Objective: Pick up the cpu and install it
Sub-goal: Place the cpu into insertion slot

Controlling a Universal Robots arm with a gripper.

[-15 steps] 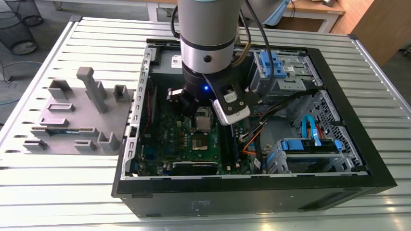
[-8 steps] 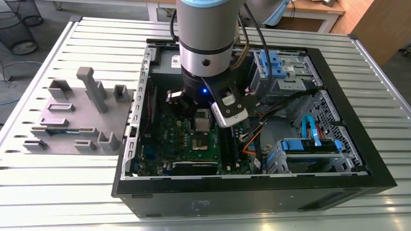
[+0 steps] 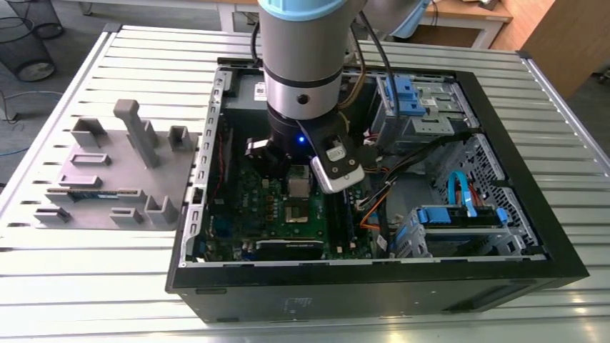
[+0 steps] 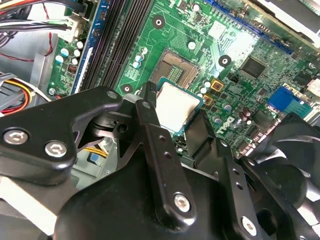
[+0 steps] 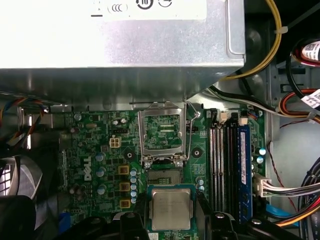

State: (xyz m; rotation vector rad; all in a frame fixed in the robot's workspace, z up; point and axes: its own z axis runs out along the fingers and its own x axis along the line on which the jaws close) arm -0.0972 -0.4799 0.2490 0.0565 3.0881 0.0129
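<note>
The cpu (image 4: pixel 178 106), a small flat square chip with a shiny silver-grey top, hangs just above the green motherboard (image 4: pixel 250 85) with my gripper (image 4: pixel 176 112) shut on two of its opposite edges. One black finger (image 4: pixel 150 117) presses each side. In the first wrist view the cpu (image 5: pixel 171 209) sits between the fingertips of the gripper (image 5: pixel 171 221), right beside the dark open socket (image 5: pixel 164 176), whose metal load plate (image 5: pixel 162 131) is flipped up. The exterior view has the gripper (image 3: pixel 298 182) deep inside the open computer case, over the socket (image 3: pixel 296 213).
A grey moulded tray (image 3: pixel 114 179) lies on the slatted table at the exterior view's left, with a green memory stick (image 3: pixel 91 194) in it. Around the socket stand the power supply (image 5: pixel 115 40), black memory slots (image 5: pixel 224 165), bundled cables (image 5: pixel 295 190), a fan (image 4: pixel 295 150) and blue drive bays (image 3: pixel 448 218).
</note>
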